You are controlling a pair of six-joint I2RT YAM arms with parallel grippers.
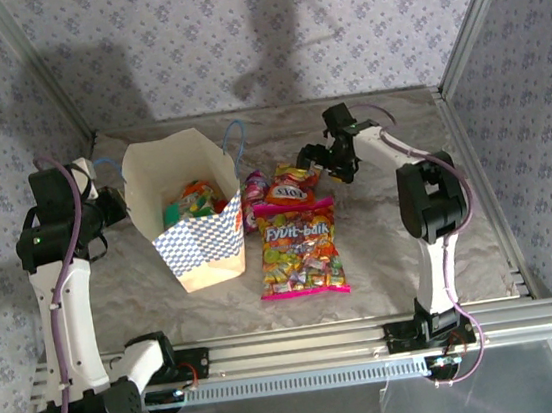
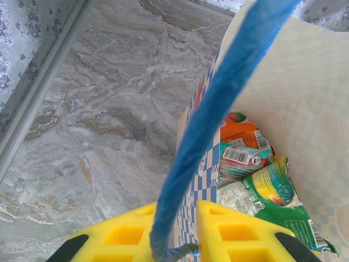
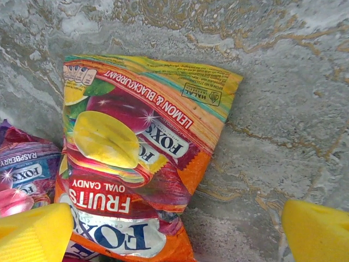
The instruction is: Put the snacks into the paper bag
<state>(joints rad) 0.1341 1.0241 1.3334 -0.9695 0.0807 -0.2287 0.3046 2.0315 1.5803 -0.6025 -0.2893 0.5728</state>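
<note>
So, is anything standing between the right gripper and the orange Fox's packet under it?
Nothing visible does. The right gripper is open above the orange packet, with only air between them. The purple raspberry packet lies right beside it, near one finger, and might get caught too.

Left claw (image 2: 177, 221) pinches blue handle (image 2: 218, 109) (snacks (image 2: 256, 174) in paper bag (image 2: 305, 82)).
</note>
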